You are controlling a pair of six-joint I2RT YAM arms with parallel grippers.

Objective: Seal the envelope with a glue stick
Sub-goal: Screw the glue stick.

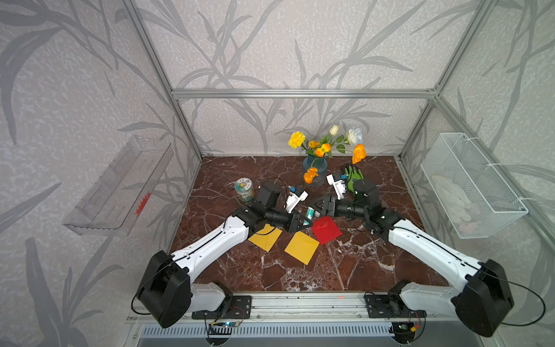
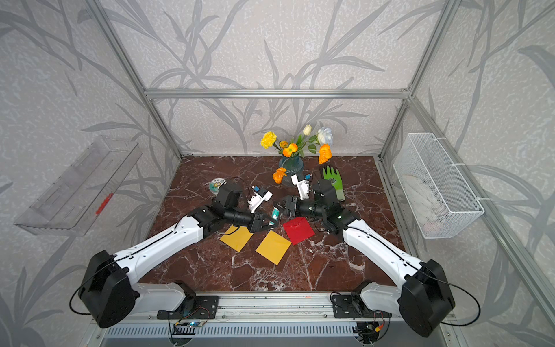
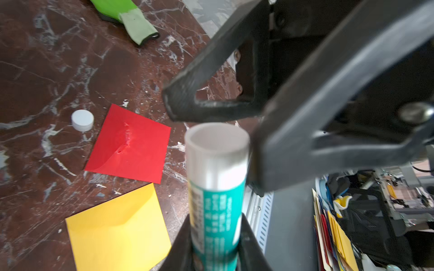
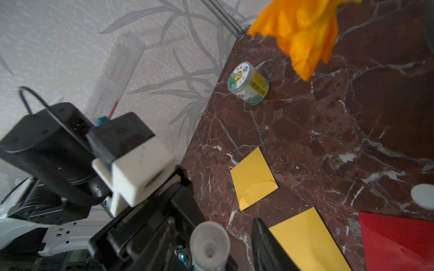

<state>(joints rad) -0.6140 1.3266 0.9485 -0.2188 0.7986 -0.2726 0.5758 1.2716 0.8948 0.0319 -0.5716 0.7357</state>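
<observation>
In both top views the left jaws clamp the one glue stick (image 1: pixel 309 214) (image 2: pixel 274 214) above the middle of the desk (image 1: pixel 360 264), near three envelopes: two yellow envelopes (image 1: pixel 265 237) (image 1: pixel 301 248), one red envelope (image 1: pixel 326 229). Left wrist view: one white cap (image 3: pixel 82 120) lies just beside the red envelope. Right wrist view: right jaws stand parted around the tube's open end, gripping nothing.

Both top views looked down from high at the front edge, taking in the whole counter (image 1: pixel 240 270) and back wall (image 1: pixel 300 120); framing near identical. Left wrist view sat close behind the left gripper (image 3: pixel 215 246), facing over the glue stick (image 3: pixel 216 187) toward the red envelope (image 3: pixel 131 145). Right wrist view, equally close, faced the left arm (image 4: pixel 47 152); both wrist views shared the red envelope and white cap (image 3: pixel 82 120).
</observation>
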